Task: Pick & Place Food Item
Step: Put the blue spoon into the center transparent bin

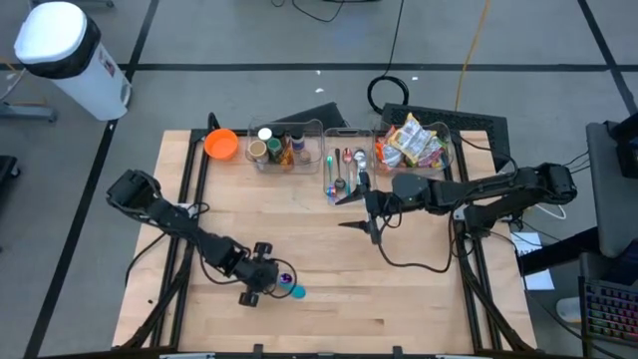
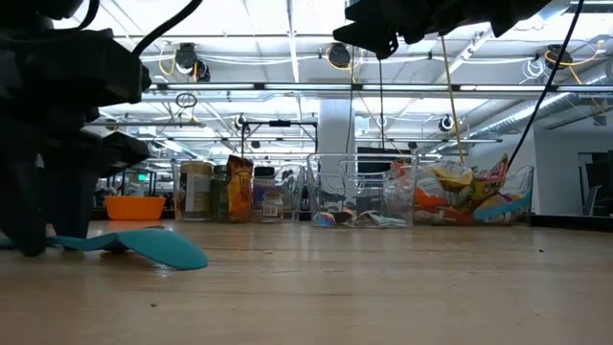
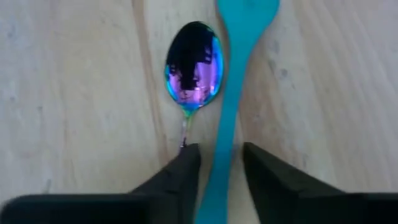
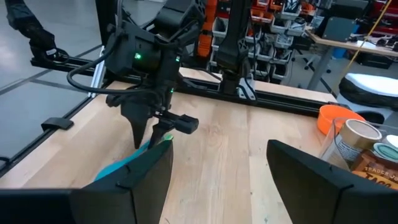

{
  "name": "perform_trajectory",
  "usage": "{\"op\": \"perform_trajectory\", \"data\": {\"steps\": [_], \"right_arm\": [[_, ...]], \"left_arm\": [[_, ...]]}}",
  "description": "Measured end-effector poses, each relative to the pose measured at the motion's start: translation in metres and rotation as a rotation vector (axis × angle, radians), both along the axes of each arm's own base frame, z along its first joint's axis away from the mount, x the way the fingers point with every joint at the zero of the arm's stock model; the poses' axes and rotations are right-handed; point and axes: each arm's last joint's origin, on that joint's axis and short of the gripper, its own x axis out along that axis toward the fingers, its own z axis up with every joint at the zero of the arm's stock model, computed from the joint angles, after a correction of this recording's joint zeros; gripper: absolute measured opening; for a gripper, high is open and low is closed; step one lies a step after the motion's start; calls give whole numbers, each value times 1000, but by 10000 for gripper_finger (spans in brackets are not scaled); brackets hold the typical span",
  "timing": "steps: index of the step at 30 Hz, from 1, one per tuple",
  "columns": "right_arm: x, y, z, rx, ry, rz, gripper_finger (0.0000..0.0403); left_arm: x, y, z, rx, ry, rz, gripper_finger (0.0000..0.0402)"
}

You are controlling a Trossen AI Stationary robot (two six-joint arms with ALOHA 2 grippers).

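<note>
Nearest the front edge of the worktop [image 1: 399, 309], the left end effector [image 3: 221, 168] is set down over a teal spatula [image 3: 233, 93], its fingers [image 3: 180, 171] standing either side of the thin handle with a little gap on each side; whether the handle is already pinched cannot be told. Just beside the spatula lies an iridescent spoon [image 3: 194, 65], its stem running under the near finger. A risk is judged here: the spoon stem could be caught together with the handle, or the flat, thin handle could slip or twist out if it is gripped off-centre. The spatula could also be dragged across the wood rather than lifted.

Farther in, the right end effector [image 1: 374, 227] is held above the middle of the worktop with its fingers wide apart and nothing between them. A crossing of the two arms is thought possible if both move toward the centre.

At the far edge, an orange bowl [image 1: 221, 144], a jar bin [image 1: 284, 148], a utensil bin [image 1: 344, 170] and a snack bin [image 1: 414, 142] are lined up. The food items are seen only there, untouched. On one jar, "TRADER JO" can be read in the right wrist view; other labels are too small to read.
</note>
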Motion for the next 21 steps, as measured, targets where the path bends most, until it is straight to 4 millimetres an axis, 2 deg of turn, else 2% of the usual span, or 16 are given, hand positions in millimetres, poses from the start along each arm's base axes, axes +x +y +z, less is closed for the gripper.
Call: {"op": "perform_trajectory", "data": {"steps": [4,6,13,16,21], "right_arm": [[0,0,0,0,2,2,251],[0,0,0,3,4,1,251],[0,0,0,57,15,-5,251],[0,0,-2,95,34,-12,251],[-2,2,-5,225,95,19,251]], "left_arm": [[0,1,0,-14,11,-5,47],[2,4,0,-44,29,-6,23],[-1,4,12,-72,-9,14,36],[-4,2,27,-81,-79,-18,22],[-7,1,57,-67,-271,-34,22]]}}
